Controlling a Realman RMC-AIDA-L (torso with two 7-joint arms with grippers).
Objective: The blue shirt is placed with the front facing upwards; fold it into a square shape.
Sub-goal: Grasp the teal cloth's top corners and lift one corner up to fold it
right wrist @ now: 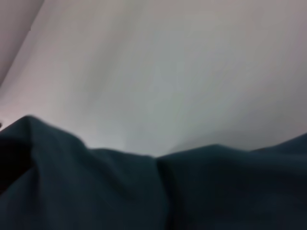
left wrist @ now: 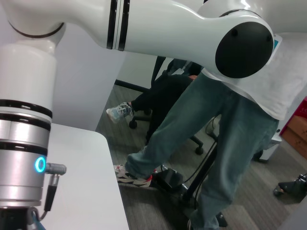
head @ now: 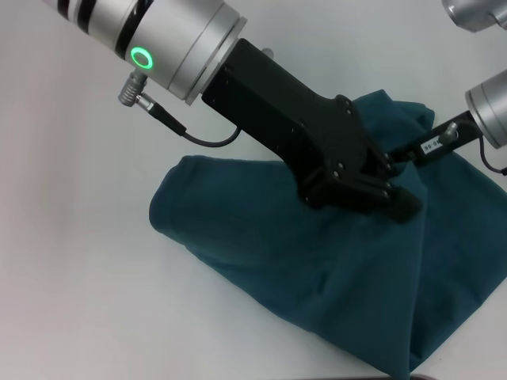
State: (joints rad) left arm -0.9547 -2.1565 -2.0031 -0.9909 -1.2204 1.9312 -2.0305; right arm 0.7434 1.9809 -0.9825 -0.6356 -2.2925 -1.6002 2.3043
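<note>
The shirt (head: 269, 261) is soft matt cotton-looking cloth, dark teal, with gentle folds and no sheen at all. Up close in the right wrist view the shirt (right wrist: 144, 191) looks just as flat and dull. The table (head: 71, 237) under it is a smooth white top, matt with only a faint gloss. The left gripper (head: 396, 198) is matt black, plastic by the look of it, with small screws set in its body. The left arm (head: 170, 36) ends in a brushed silvery metal cuff, satin finish, with glossy black bands. In the left wrist view the right arm (left wrist: 168, 24) has a glossy white shell, plastic-looking, and a matt black round cap (left wrist: 243, 50).
</note>
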